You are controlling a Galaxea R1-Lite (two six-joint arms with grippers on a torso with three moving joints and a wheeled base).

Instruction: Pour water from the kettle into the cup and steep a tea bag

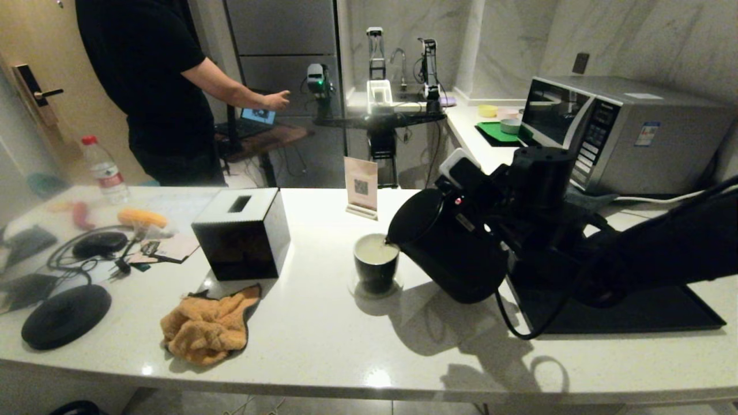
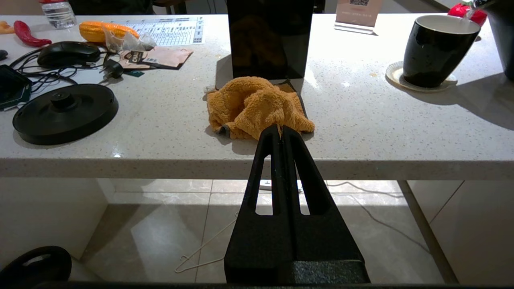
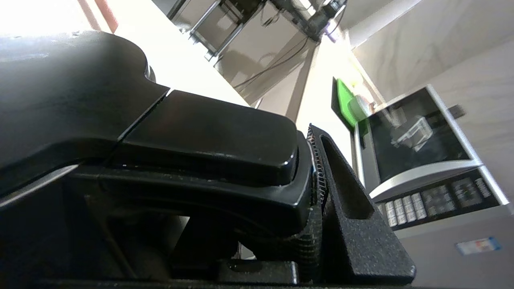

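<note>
White speckled counter (image 1: 323, 328) carries everything. Right gripper (image 3: 309, 192) is clamped on the handle of the black electric kettle (image 1: 450, 248) — kettle tipped, spout low and over the rim of the cup (image 1: 376, 262), which sits just beyond the spout from the gripper. Right wrist view: ribbed finger (image 3: 345, 224) pressed against the glossy handle. Cup stands on a small white coaster (image 2: 395, 76), pale water (image 1: 375, 249) near its brim. Left gripper (image 2: 282, 130) points level at the counter's front edge, fingers pressed together, holding nothing — orange cloth (image 2: 253, 106) just ahead of it, the cup well off to its right. Tea bag not made out.
</note>
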